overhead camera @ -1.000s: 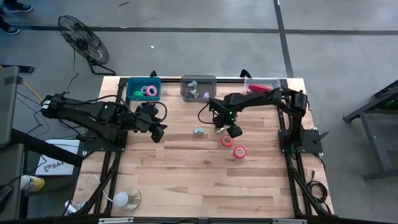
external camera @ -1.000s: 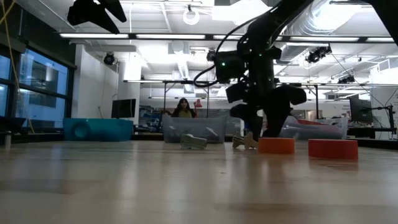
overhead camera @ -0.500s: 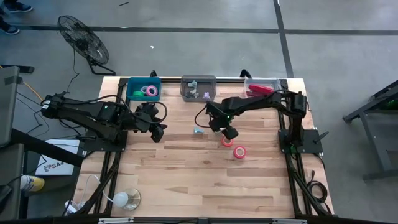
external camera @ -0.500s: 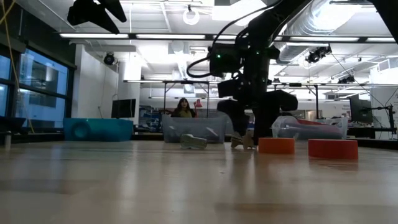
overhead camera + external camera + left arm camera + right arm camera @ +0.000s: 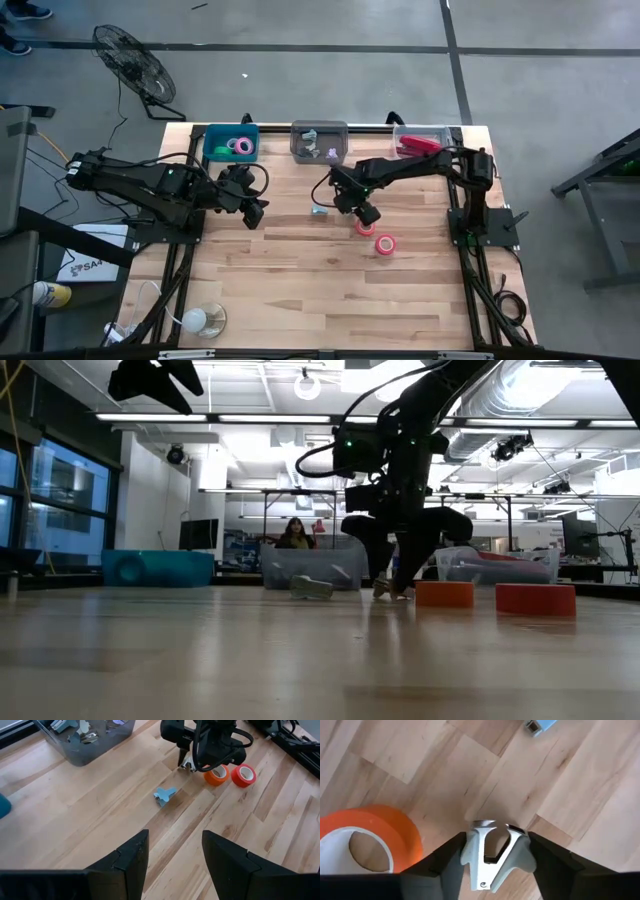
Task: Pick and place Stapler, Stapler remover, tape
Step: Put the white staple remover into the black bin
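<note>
Grey-and-chrome staple remover sits between the right gripper's dark fingers, pinched at its sides, just above the wood table; orange tape roll just beside it; a second, redder roll near that; a blue staple remover lies loose on the wood a little way off. Step in hand, as I judge it: remover grasped, carry not yet done; next move calls for a lift clear of the orange roll, then travel to the grey middle bin, which already holds small metal bits. Teal bin holds pink and green tape rolls; clear bin holds the red stapler. Left gripper waits spread open near the table's left side, holding nothing.
</note>
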`<state>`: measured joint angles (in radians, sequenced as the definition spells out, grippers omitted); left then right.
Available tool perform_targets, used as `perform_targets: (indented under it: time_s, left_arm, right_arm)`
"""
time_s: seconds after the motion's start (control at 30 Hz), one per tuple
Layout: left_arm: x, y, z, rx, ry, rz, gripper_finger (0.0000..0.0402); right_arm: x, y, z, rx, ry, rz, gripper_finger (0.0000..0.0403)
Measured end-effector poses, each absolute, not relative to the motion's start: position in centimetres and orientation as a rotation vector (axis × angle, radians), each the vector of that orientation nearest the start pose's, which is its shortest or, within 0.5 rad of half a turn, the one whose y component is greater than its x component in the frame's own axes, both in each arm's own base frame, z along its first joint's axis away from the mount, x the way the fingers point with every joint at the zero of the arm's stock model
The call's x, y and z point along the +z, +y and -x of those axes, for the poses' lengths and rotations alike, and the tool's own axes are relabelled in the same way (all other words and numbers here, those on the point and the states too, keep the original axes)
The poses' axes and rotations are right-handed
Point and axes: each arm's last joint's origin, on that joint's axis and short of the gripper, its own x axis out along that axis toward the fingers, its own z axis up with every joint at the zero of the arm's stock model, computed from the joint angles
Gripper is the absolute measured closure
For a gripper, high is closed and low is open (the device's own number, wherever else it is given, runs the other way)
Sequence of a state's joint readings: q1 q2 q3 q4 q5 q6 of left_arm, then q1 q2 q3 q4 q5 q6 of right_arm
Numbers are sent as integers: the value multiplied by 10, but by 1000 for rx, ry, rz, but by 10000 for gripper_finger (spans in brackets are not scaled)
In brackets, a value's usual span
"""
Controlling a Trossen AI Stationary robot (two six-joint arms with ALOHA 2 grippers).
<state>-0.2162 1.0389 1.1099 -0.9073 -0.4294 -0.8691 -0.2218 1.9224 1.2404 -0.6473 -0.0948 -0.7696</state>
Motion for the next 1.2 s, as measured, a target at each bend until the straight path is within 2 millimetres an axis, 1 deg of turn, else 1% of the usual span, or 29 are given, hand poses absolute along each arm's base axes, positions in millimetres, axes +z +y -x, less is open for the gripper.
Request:
perform_targets:
  time_s: [0.17,0.43,0.63,0.73,0.83,0.97,1.07,1.2]
  left_arm:
    - [338,-29,-187,522,643,554,220]
    - [338,-29,-187,522,643,554,220]
    - [339,-29,-187,522,643,554,220]
    - [338,-29,-187,522,643,554,220]
    - [338,-29,-187,522,643,554,220]
    - [338,-29,-187,522,643,554,220]
    - [338,-29,-187,522,643,554,220]
    - [338,-29,-187,522,643,554,220]
  right_arm:
    - [150,-78,-353,379,1284,456,249]
    - [150,-78,-353,366,1287,441,303]
    - [150,-78,-353,326,1300,387,304]
    - [154,-78,-354,314,1317,381,304]
    - [164,-80,-360,283,1308,410,304]
    - [183,-85,-371,241,1268,444,304]
    - [201,-92,-380,209,1214,473,304]
    - [222,-107,-388,152,1136,492,304]
